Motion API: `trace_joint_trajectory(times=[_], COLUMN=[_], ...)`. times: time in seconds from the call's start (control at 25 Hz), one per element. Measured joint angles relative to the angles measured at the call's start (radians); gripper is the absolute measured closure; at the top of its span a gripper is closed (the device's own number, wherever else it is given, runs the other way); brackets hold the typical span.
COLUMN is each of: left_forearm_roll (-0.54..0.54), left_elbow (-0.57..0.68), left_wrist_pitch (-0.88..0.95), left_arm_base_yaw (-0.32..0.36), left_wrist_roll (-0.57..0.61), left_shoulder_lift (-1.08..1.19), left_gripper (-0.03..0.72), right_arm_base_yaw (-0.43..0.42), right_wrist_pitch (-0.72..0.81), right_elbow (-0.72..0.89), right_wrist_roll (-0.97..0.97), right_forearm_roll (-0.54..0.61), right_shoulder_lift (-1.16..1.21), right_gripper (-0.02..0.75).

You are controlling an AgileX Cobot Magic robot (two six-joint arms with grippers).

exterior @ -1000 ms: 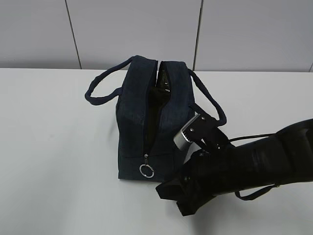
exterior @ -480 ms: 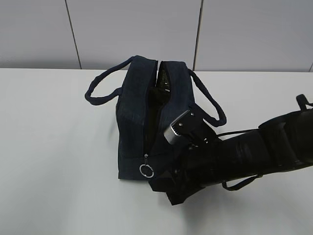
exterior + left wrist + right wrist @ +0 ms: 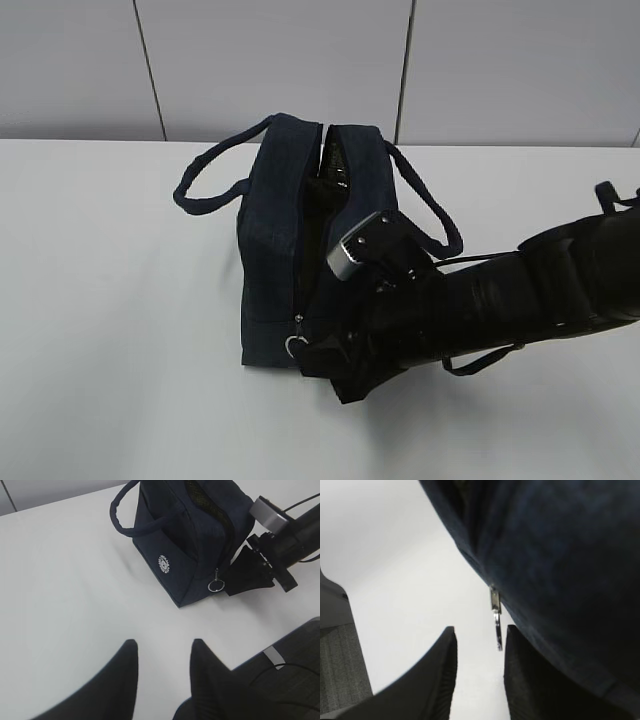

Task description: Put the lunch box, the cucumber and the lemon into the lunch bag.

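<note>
The dark navy lunch bag (image 3: pixel 290 240) stands on the white table with its top zipper open; it also shows in the left wrist view (image 3: pixel 185 540) and fills the right wrist view (image 3: pixel 555 555). Its metal ring pull (image 3: pixel 215 585) hangs at the near end. My right gripper (image 3: pixel 312 355) is open right at the ring pull (image 3: pixel 497 630), which hangs just inside the gap beside the right finger (image 3: pixel 520 670). My left gripper (image 3: pixel 162 647) is open and empty over bare table, far from the bag. The lunch box, cucumber and lemon are out of view.
Two loop handles (image 3: pixel 205 185) stick out to the bag's sides. The right arm (image 3: pixel 520 290) lies across the table at the bag's right. A grey wall (image 3: pixel 300 60) runs behind the table. The table's edge (image 3: pixel 265 652) shows in the left wrist view.
My right arm has moved left and forward along the bag's near end, bringing its gripper up to the ring pull. The bag has not moved.
</note>
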Motion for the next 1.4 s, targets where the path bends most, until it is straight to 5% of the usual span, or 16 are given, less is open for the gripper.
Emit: trace_joint_trajectory(times=[1.4], left_forearm_roll=[0.018], left_elbow=[0.0], left_wrist_pitch=[-0.03], left_arm_base_yaw=[0.0], left_wrist_roll=[-0.016], left_shoulder_lift=[0.0], left_gripper=[0.45], right_arm_base_yaw=[0.0], right_wrist_pitch=[0.052], right_elbow=[-0.07], right_wrist_roll=[0.006], right_forearm_roll=[0.0], right_shoulder_lift=[0.077], right_gripper=[0.496])
